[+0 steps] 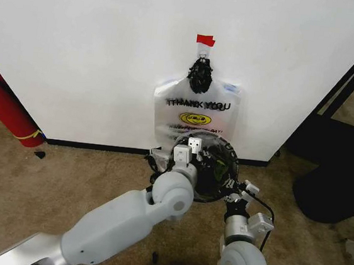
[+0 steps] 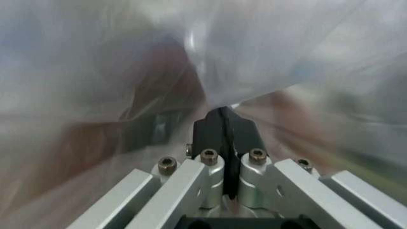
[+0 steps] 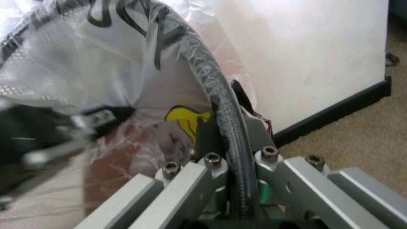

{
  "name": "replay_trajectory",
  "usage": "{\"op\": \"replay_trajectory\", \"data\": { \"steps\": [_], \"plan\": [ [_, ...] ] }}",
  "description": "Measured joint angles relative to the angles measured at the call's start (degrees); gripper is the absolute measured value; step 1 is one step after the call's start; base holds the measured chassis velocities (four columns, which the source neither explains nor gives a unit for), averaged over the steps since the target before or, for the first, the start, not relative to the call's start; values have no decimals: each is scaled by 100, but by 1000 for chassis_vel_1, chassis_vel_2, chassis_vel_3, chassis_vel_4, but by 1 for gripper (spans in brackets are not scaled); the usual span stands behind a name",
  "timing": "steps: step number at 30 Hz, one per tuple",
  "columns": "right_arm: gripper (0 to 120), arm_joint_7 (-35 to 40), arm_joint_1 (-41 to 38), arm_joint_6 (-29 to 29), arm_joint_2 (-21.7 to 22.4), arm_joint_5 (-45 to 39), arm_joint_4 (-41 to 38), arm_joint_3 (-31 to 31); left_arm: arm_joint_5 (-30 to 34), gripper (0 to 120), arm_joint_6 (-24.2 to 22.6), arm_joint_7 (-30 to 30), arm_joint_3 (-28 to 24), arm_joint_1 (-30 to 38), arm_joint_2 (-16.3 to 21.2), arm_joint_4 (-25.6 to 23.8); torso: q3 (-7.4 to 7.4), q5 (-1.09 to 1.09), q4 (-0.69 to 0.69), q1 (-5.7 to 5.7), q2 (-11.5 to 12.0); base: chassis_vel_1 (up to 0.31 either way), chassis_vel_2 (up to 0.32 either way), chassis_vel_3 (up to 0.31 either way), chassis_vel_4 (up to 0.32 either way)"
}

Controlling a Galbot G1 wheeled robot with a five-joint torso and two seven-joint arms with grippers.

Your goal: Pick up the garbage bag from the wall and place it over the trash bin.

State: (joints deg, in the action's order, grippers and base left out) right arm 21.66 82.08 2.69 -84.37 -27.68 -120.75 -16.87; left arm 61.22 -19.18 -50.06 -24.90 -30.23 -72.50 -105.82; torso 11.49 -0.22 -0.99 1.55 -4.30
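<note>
wall [image 1: 97, 48]: plain white with a black baseboard, carrying a red tape strip [image 1: 205, 40] and, just under it, a black knot [image 1: 200, 75] bunching the same-printed bags [image 1: 195, 109] that hang flat against it
carpet [image 1: 64, 184]: beige floor, red fire extinguisher [image 1: 5, 111] well apart on the robot's left
trash bin [image 1: 214, 171]: small, round, black, standing near the baseboard directly below the hanging bags; dark rim [image 3: 222, 119] runs close past the right tool in the right wrist view
garbage bag [image 3: 108, 62]: thin translucent film, yellow smiley and black lettering visible, draped at the bin's mouth and over part of the rim
handling: judged very light, limp and slippery (likely to cling and slide rather than keep any shape), easily torn if dragged hard across the rim; best taken by pinching the free edge of the opening, one pinch each side, then stretched outward and down
left tool [image 2: 224, 119]: at the far side of the bin's mouth, dark pads pressed together on a fold of the film
right tool [image 3: 219, 138]: at the near side of the bin, pads closed on rim and film together
</note>
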Motion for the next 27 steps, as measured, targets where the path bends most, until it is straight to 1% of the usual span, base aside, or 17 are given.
{"op": "replay_trajectory", "data": {
  "steps": [4, 6, 8, 11, 13, 16, 18, 22, 27],
  "plan": [
    [0, -32, 25, -11, -14, 23, -54, 14, -66, 0, 19, -41, -40, 49, -101, 275, 0, 0, 1, 0, 0, 0, 0, 0, 0],
    [0, -45, 46, -18, -15, 24, -80, 17, -2, 0, 56, -75, -45, 60, -160, 432, 0, 0, 1, 0, 0, 0, 0, 0, 0],
    [0, -51, 52, -20, -15, 24, -88, 17, 0, 0, 64, -77, -45, 59, -170, 472, 0, 0, 0, 0, 0, 0, 0, 0, 0],
    [0, -94, 71, -32, -6, 17, -125, 25, -42, 0, 85, -75, -48, 78, -199, 702, 0, 0, 1, 0, 0, 0, 0, 0, 0],
    [0, -112, 74, -39, -2, 20, -136, 31, -41, 0, 87, -75, -49, 92, -210, 759, 0, 0, 1, 0, 0, 0, 0, 0, 0],
    [0, -227, 96, -107, 12, 171, -142, 45, 94, 0, 88, -123, -1, 151, -274, 919, 0, 0, 1, 0, 0, 0, 0, 0, 0],
    [0, -327, 116, -154, -10, 244, -196, 33, 312, 0, 88, -187, 70, 252, -346, 1079, 0, 0, 0, 0, 0, 0, 0, 0, 0],
    [0, -328, 114, -151, -7, 205, -235, 38, 311, 0, 85, -192, 31, 272, -372, 1173, 0, 0, 1, 0, 0, 0, 0, 0, 0],
    [0, -310, 118, -110, 25, 77, -275, 25, 157, 0, 75, -184, -33, 281, -386, 1282, 0, 0, 0, 0, 0, 0, 0, 0, 0]
  ]
}}
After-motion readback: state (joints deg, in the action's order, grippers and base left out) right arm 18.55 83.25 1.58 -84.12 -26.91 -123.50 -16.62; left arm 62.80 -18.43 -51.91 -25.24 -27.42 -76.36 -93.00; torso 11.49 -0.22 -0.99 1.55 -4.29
